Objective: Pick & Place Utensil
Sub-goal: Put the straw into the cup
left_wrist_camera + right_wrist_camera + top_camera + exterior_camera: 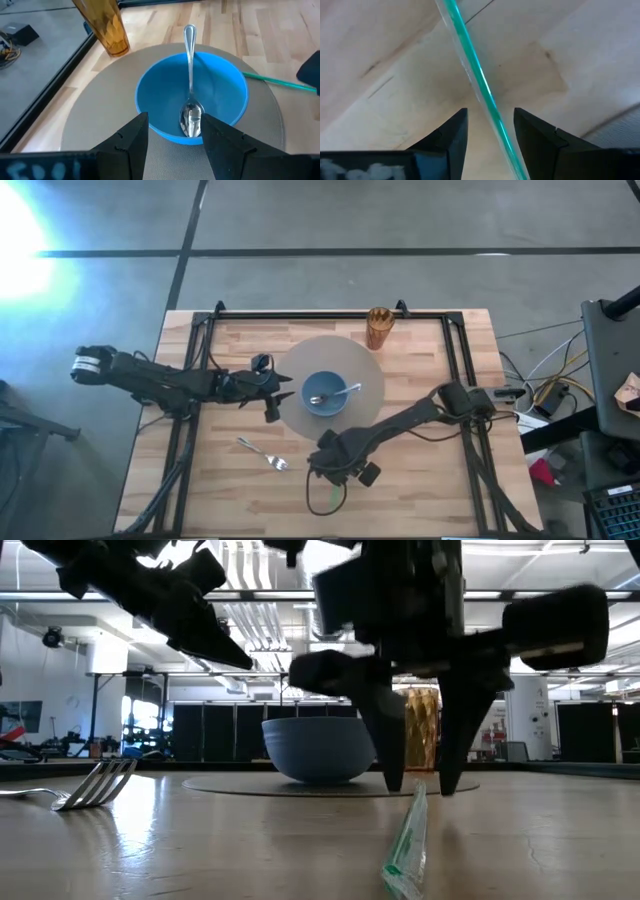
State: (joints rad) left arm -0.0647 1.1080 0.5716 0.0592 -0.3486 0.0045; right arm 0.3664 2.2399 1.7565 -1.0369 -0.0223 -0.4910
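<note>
Green straw [479, 80] in a clear wrapper lies flat on the wooden worktop [420, 490], passing between the parted fingers of the right hand [420, 785], which stands over it without gripping. Beyond sits a blue bowl [327, 394] holding a spoon [190, 85]; the left hand [279, 402] hovers beside it, partly open.
</note>
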